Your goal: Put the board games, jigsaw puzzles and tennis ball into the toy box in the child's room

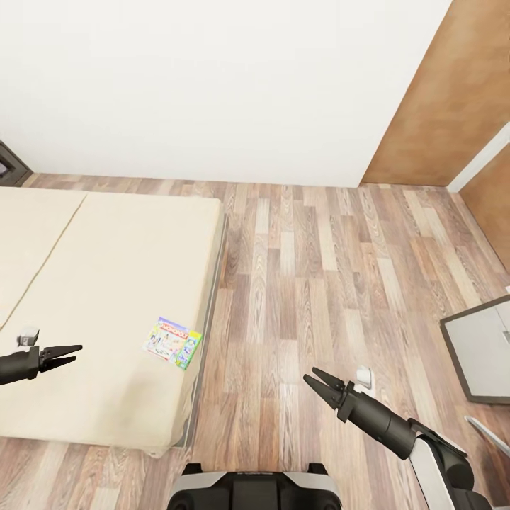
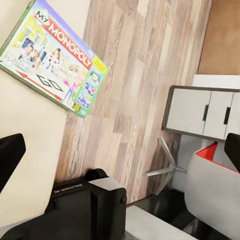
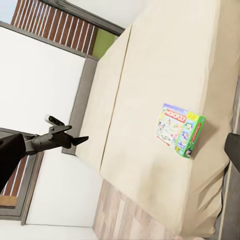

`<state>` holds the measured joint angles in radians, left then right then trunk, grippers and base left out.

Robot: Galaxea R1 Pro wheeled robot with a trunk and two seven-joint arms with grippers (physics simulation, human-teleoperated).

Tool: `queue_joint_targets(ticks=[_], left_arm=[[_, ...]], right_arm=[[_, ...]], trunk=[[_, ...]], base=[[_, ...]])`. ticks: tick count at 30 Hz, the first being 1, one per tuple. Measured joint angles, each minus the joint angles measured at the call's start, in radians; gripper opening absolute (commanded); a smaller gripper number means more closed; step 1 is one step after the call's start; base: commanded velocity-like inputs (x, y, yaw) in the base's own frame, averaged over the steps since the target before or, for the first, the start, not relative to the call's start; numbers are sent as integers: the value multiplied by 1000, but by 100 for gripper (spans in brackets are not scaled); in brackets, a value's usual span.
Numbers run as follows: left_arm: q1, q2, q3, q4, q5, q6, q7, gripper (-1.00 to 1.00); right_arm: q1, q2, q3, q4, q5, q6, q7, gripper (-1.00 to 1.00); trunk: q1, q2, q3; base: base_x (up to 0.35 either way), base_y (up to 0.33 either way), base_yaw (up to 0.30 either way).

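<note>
From my head camera I see the child's room: a white wall at the back, wooden door panels at the right, and a wood-plank floor across the middle. The bed takes the left part – a large cream mattress with a thin grey frame edge along its right side. At the right border, a corner of a pale grey surface with a dark rim comes in; I cannot tell what it carries.

On the bed, close to its right edge and near the front corner, lies one of the board games, the Monopoly box, flat and a little turned. In the left wrist camera the "My Monopoly" print is easy to read, and the box corner reaches almost to the mattress edge.

My left end effector hangs above the bed, left of the box and apart from it; its fingers are slightly parted and nothing is between them. My right end effector is above the floor, right of the bed – its fingers are spread a little and carry nothing
</note>
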<state>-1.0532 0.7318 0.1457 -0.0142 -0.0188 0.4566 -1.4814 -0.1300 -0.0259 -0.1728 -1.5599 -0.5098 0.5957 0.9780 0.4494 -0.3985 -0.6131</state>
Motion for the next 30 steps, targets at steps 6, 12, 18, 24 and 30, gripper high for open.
queue_joint_targets(ticks=[6, 12, 18, 24, 30], left_arm=[[0, 0, 0, 0, 0, 0, 1, 100], [0, -1, 0, 0, -1, 0, 2, 100], [0, -1, 0, 0, -1, 1, 2, 100], [0, 0, -1, 0, -1, 1, 3, 100], [0, -1, -1, 0, -1, 1, 3, 100]], right_arm=[[0, 0, 0, 0, 0, 1, 0, 100], [0, 0, 0, 0, 0, 1, 0, 100], [0, 0, 0, 0, 0, 2, 0, 100], [0, 0, 0, 0, 0, 2, 0, 100], [0, 0, 0, 0, 0, 2, 0, 100]], trunk=[[0, 0, 10], [0, 0, 20], [0, 0, 30], [0, 0, 40], [0, 0, 50]], base=[[0, 0, 0], [0, 0, 0], [0, 0, 0], [0, 0, 0], [0, 0, 0]])
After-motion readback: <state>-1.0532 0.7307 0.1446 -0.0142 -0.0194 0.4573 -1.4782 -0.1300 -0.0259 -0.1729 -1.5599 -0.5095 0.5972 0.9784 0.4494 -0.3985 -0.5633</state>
